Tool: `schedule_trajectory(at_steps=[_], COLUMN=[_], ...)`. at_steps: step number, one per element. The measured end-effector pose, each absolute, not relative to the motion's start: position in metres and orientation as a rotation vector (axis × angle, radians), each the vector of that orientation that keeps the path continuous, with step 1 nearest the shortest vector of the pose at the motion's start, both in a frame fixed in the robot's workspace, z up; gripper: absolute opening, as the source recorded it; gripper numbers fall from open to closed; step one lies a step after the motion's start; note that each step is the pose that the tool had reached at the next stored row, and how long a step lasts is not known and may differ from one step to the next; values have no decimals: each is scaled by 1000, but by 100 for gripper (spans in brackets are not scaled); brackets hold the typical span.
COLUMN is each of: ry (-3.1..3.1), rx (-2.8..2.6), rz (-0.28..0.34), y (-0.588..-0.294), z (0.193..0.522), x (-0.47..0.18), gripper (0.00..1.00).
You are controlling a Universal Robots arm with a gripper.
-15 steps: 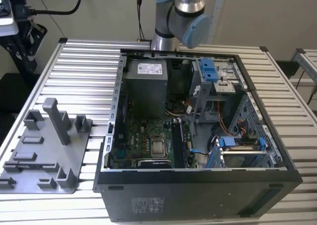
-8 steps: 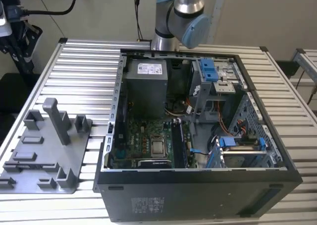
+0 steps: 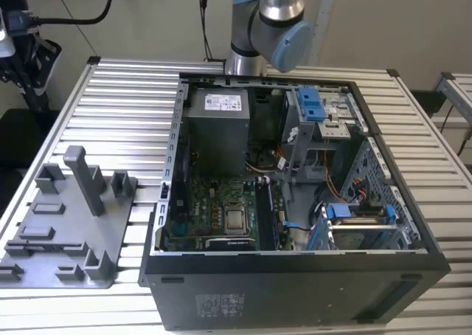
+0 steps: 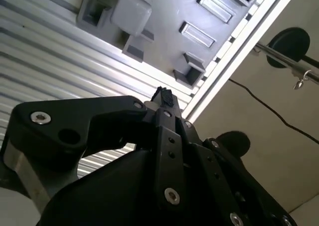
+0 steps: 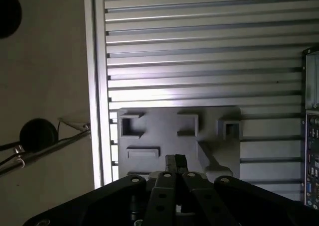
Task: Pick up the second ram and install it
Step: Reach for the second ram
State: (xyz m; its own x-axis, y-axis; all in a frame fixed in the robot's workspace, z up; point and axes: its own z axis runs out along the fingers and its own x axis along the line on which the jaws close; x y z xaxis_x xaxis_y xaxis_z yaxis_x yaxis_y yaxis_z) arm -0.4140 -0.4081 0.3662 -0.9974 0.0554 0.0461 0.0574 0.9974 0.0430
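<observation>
In both wrist views my gripper (image 5: 175,160) (image 4: 163,94) hangs high above the grey fixture tray (image 5: 209,131) (image 4: 164,12) (image 3: 44,239). Its two black fingers are pressed together, shut, and nothing shows between them. The second ram is in view: a thin dark stick sits in the tray's holders. To the exterior view's right of the tray lies the open computer case (image 3: 295,265). Its green motherboard (image 3: 214,209) carries long black memory slots (image 3: 267,215) next to the processor socket. I cannot tell whether a stick sits in those slots.
A tall grey post (image 3: 81,176) (image 4: 130,11) stands up from the tray. Inside the case are a grey power-supply box (image 3: 217,132), blue-tabbed drive cages (image 3: 354,217) and loose cables. The ribbed aluminium table (image 3: 125,114) ends close beside the tray. The arm's base (image 3: 269,32) rises behind the case.
</observation>
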Motion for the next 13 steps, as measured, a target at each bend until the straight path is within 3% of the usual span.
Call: schedule_trajectory(at_steps=[13], ry=[-3100], rx=[-87], rz=[-69], y=[-462], z=[366], x=[-414], gripper=[11])
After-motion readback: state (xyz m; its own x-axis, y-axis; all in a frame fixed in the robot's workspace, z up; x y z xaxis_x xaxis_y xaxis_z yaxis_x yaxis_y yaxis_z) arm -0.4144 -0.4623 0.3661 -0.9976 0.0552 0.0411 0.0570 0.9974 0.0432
